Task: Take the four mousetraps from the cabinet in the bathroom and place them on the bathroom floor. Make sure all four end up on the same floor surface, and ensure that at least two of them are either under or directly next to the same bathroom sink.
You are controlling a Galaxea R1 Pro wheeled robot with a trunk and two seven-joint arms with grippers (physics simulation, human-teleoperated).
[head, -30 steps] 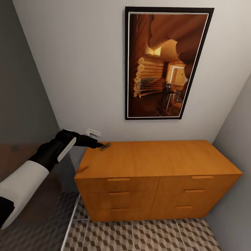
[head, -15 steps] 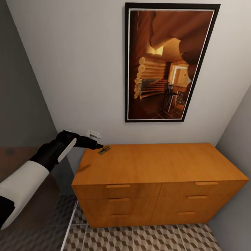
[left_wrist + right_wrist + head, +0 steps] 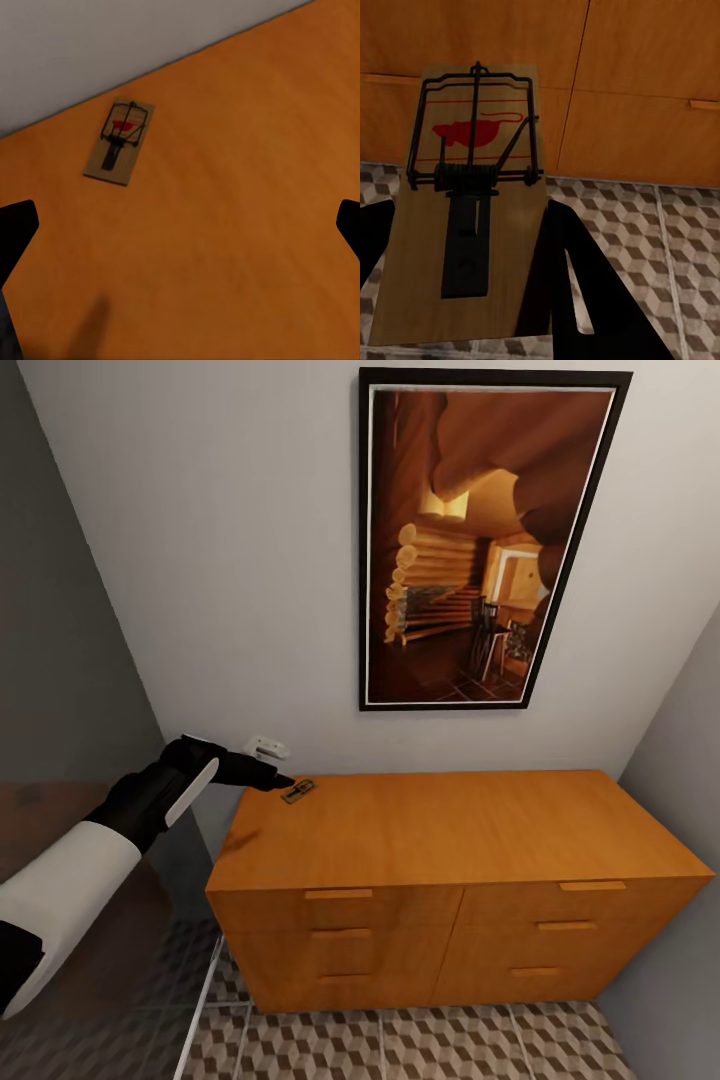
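Note:
In the head view, one mousetrap [image 3: 298,791] lies flat at the back left corner of the cabinet [image 3: 450,830] top. My left gripper [image 3: 281,780] reaches in from the left and hovers just beside it. In the left wrist view this mousetrap [image 3: 120,141] lies on the orange wood ahead of my left gripper [image 3: 180,225], whose fingers [image 3: 15,225] stand wide open and apart from it. In the right wrist view my right gripper [image 3: 469,217] is shut on another mousetrap [image 3: 472,225], held above the bathroom floor [image 3: 660,225] before the cabinet's drawer fronts [image 3: 645,90].
A large framed picture [image 3: 480,540] hangs on the white wall above the cabinet. A small white part of my arm sits by my left wrist. Grey walls close in on both sides. Cube-patterned floor tiles [image 3: 400,1045] run along the cabinet's front.
The head view shifted a little a second ago, so the cabinet sits slightly lower and larger in the picture. My left arm and the mousetrap on top have kept their places.

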